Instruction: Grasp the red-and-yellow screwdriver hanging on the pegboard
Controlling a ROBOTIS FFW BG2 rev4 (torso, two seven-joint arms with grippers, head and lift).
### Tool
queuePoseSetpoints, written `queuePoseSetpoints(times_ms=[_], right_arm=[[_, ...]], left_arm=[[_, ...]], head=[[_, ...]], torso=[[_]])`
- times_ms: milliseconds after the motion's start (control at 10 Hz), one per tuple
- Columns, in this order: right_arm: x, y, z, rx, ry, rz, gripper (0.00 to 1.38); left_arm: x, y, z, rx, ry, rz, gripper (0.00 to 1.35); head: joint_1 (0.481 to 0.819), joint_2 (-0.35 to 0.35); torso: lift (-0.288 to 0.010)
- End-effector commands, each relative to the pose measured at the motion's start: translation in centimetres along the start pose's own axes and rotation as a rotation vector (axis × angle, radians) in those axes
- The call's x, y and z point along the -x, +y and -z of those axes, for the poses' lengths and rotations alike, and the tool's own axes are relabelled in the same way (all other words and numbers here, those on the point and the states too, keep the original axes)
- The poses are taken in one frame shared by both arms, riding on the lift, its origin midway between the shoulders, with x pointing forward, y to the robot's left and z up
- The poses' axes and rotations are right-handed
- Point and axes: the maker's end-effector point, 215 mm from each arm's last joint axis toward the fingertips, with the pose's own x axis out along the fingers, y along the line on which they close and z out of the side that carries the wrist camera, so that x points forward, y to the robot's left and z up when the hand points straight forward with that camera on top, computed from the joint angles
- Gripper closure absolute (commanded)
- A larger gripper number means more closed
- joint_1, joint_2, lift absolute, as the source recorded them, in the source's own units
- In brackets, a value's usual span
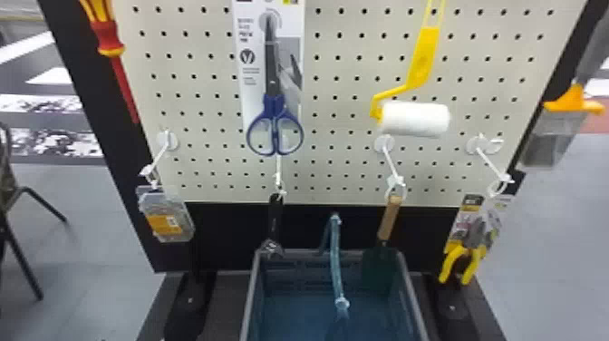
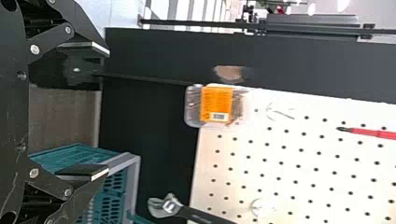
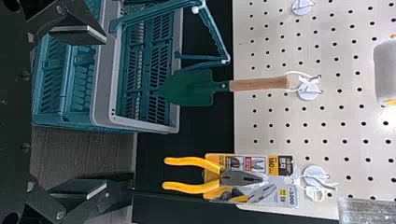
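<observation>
From my seat, the left gripper [image 2: 100,111] has its jaws set wide, with a clear plastic pack with an orange label [image 2: 216,104] hanging ahead of the gap between them. The red-and-yellow screwdriver [image 1: 110,38] is farther out and higher than that pack, well apart from those jaws, at the left side of the cream pegboard [image 1: 344,163]; its red shaft points down and its handle is uppermost. A dark-handled metal adjustable wrench [image 2: 169,206] hangs out past my left gripper's right-hand jaw. My right gripper [image 3: 99,111] also has its jaws wide apart. Ahead of their gap I see a green trowel with a wooden handle [image 3: 191,87], its blade in front of a teal-and-grey plastic crate [image 3: 174,122]. Yellow-handled pliers on a printed card [image 3: 191,187] hang ahead of the right-hand jaw, apart from it.
</observation>
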Motion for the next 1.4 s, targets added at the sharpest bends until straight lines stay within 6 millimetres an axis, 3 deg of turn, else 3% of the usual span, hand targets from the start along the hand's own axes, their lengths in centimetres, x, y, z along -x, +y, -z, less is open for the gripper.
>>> queuePoseSetpoints(times_ms=[0,400,900,1300], right_arm=[[0.0,0.0,0.0,0.000,0.001,0.000,0.20],[0.0,0.0,0.2,0.001,0.004,-0.002,0.20],[-0.1,0.0,0.3,0.003,0.006,-0.003,0.20],[-0.3,0.2,0.3,0.006,0.007,-0.008,0.20]], left_arm=[[-1.3,-0.1,-3.6,-0.027,-0.044,0.024,0.40],[-3.5,-1.9,-12.7,-0.090,-0.140,0.092,0.40],[-3.9,-2.3,-23.5,-0.218,-0.233,0.096,0.40],[-4.9,-2.6,-27.6,-0.272,-0.281,0.123,0.40]], head=[[0.549,0.000],[0.549,0.000],[0.549,0.000],[0.549,0.000]], torso=[[-0.100],[-0.100],[-0.100],[-0.100]])
